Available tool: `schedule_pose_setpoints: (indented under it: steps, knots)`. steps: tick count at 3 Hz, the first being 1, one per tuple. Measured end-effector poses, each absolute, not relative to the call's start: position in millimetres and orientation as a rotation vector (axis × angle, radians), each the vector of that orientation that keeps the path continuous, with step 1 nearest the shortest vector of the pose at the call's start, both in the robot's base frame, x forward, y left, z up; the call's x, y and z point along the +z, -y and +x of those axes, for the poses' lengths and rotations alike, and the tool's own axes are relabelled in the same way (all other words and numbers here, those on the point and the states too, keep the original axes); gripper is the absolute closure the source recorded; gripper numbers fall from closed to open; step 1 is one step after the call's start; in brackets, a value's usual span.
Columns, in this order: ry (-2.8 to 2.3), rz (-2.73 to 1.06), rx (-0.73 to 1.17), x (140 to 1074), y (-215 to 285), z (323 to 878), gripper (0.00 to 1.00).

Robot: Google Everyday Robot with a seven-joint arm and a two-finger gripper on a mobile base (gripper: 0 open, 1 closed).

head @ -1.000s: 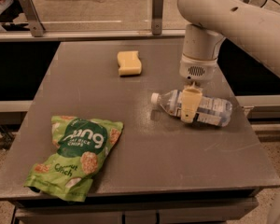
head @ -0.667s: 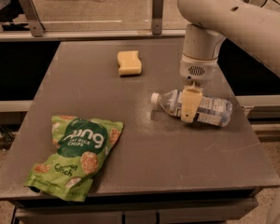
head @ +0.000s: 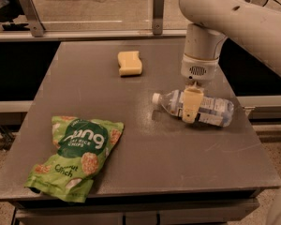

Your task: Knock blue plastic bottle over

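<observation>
As the grey table (head: 145, 172) fills most of what I can see from here, it comes first: a flat top with a metal rail (head: 84, 33) running behind its far edge. Over its right side reaches the robot's white arm (head: 239, 18), coming in from the upper right and bending down to a round wrist above the tabletop. Near the front left corner lies a green chip bag (head: 77, 156), flat, its lower end at the table's front edge. On the right half the blue plastic bottle (head: 214, 110) lies on its side on the tabletop, its white cap (head: 156, 98) pointing left and its labelled body running off to the right. Toward the back, near the middle, sits a yellow sponge (head: 129, 63), well apart from the bottle. The gripper (head: 191, 107) hangs straight down from the wrist, its tan tip across the bottle's middle; how far it is parted, or whether it has hold of the bottle, I cannot tell.
</observation>
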State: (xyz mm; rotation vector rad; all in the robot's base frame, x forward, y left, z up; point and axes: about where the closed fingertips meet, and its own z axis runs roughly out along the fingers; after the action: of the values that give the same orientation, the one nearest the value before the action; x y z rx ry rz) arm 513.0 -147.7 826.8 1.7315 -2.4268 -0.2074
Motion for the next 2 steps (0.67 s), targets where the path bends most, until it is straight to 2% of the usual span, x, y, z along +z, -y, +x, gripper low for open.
schedule_pose_setpoints:
  steps: [2]
  knots:
    - [2.428, 1.728, -0.206, 827.4, 148.6, 513.1, 0.52]
